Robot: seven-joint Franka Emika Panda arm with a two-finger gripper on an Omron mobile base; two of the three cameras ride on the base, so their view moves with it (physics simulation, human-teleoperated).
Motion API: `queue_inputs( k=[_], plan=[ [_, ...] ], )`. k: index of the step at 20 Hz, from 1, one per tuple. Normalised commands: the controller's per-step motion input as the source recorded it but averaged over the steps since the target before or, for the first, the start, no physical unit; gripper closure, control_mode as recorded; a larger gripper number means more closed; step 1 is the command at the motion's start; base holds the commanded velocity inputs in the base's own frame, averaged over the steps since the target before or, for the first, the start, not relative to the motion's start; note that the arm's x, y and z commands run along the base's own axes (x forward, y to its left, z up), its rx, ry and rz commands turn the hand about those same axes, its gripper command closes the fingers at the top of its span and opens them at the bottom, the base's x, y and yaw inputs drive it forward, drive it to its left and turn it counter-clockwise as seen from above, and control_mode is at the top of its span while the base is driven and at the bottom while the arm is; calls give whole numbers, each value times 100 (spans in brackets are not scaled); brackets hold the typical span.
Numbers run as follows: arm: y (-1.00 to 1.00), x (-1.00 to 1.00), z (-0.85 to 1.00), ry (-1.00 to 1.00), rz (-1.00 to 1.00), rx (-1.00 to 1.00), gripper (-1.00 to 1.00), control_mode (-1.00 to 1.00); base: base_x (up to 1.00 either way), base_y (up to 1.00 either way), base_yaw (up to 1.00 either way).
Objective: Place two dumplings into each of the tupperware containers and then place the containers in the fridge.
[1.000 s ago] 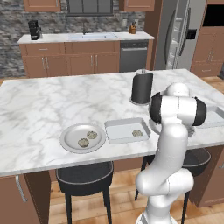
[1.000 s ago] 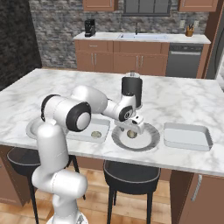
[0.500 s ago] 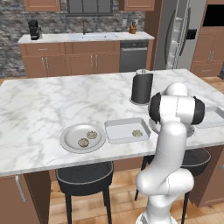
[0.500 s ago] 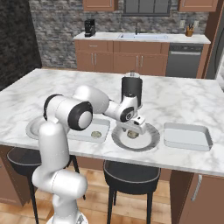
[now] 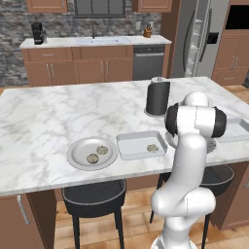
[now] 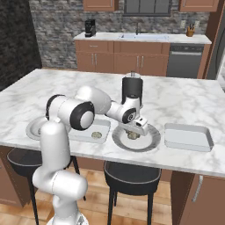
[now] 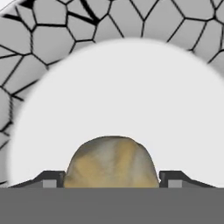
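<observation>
Your gripper is down over the round grey plate near the front edge of the marble island, its two finger tips either side of a dumpling that sits on the plate. The tips look right up against its flanks, but you cannot tell whether they are squeezing it or just bracketing it.

To the left of that plate lies a tupperware container with a single dumpling toward its right end. Further left is a second plate carrying two more dumplings, side by side. At the right end of the island is the other tupperware container.

A black cylindrical canister stands just behind the gripper. The fridge is far across the room at the right, doors open, beside the dishwasher.
</observation>
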Motion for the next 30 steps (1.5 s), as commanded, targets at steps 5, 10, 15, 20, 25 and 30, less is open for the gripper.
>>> queue_inputs(
  k=[5,10,15,20,25,30],
  plan=[
    [32,-67,63,-7,0,0,100,-100,0,0,0],
    [88,-86,93,-8,3,-1,100,-100,0,0,0],
    [100,-82,77,-10,8,-2,100,-100,0,0,0],
    [100,-26,29,-6,14,-1,100,-100,0,0,0],
    [100,39,1,-4,21,0,100,-100,0,0,0],
    [90,98,0,0,20,1,100,-100,0,0,0]
  ],
)
